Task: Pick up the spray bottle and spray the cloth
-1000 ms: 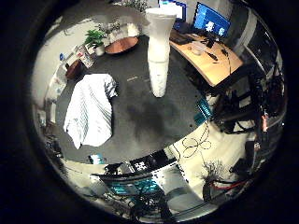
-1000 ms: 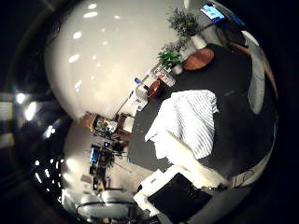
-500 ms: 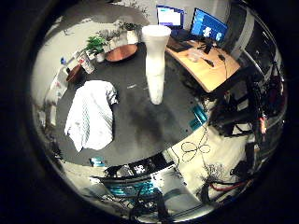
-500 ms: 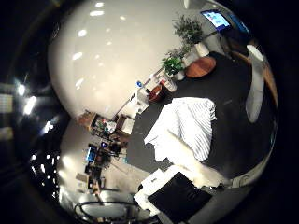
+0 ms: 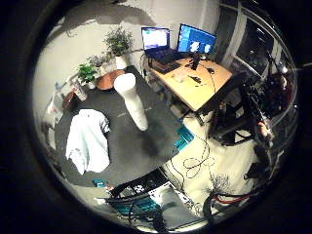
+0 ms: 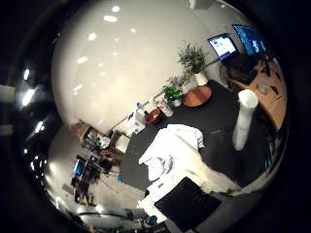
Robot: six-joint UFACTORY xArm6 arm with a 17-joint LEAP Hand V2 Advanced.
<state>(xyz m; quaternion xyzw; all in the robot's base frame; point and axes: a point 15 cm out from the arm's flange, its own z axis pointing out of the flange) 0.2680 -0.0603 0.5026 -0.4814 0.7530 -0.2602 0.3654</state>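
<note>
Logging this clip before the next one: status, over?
Hand well above table, bottle not in it. Spray bottle upright on table, apart from cloth. Potted plants at table's edge, not between them.

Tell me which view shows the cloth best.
The little finger side view: the whole cloth lies unobstructed on the dark table, beside a white bottle. The thumb side view shows it closer, but white parts of the hand cover its near edge.

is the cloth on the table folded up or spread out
Loosely spread out: the cloth lies rumpled on the dark table, not neatly folded.
</note>
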